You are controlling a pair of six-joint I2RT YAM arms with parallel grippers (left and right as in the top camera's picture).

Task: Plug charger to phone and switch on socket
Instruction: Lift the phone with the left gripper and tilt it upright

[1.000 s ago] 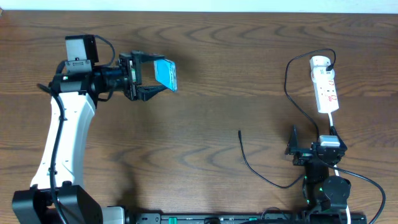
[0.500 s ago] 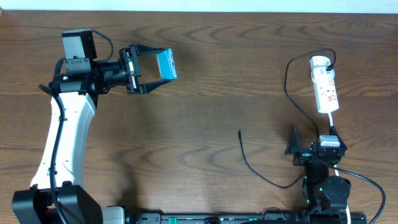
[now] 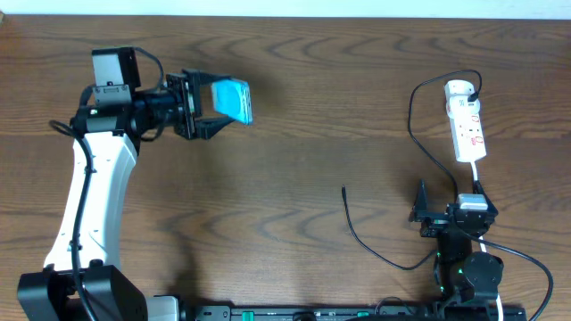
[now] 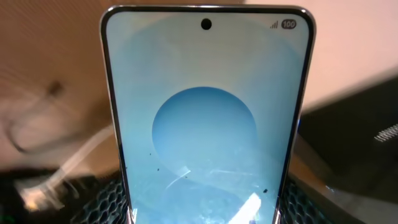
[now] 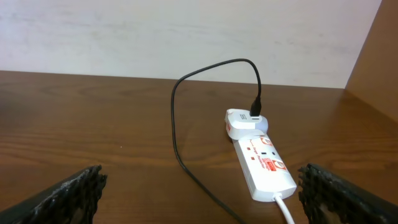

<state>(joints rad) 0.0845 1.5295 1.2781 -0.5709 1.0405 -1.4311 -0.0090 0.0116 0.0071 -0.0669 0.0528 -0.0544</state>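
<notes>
Overhead view: the left hand [image 3: 227, 102] is at the far left of the table [image 3: 294, 152], clenched on the phone [image 3: 237, 101]. The phone sits between the two fingers, lifted clear of the table, with its teal-blue face turned partly upward.

Left wrist view: the phone [image 4: 208, 124] fills most of the picture, screen toward the camera. The screen shows a darker blue disc on a pale blue ground, a punch-hole lens at the top centre and a "100" mark at the top right. Black honeycomb-patterned fingers [image 4: 93, 202] show on both sides of its lower edge.

Charger [image 3: 357, 236]: the connector tip [image 3: 344, 189] lies loose on the table near centre right, well apart from the phone. The black cable runs from it toward the near edge, curves back to the far right, loops, and enters a white adapter [image 3: 459, 88] seated at the far end of the socket [image 3: 467, 120].

Socket: it lies flat at the far right, long axis running near to far. Its white cord [image 3: 477, 174] leaves the near end. Red marks are visible on its top face; the switch position cannot be told.

Right wrist view: the right hand [image 5: 200, 180] is released, its fingers spread wide at the lower corners, grasping nothing. It faces the socket [image 5: 264, 165], the adapter [image 5: 242, 122] and the charger loop [image 5: 176, 118], all apart from it.
</notes>
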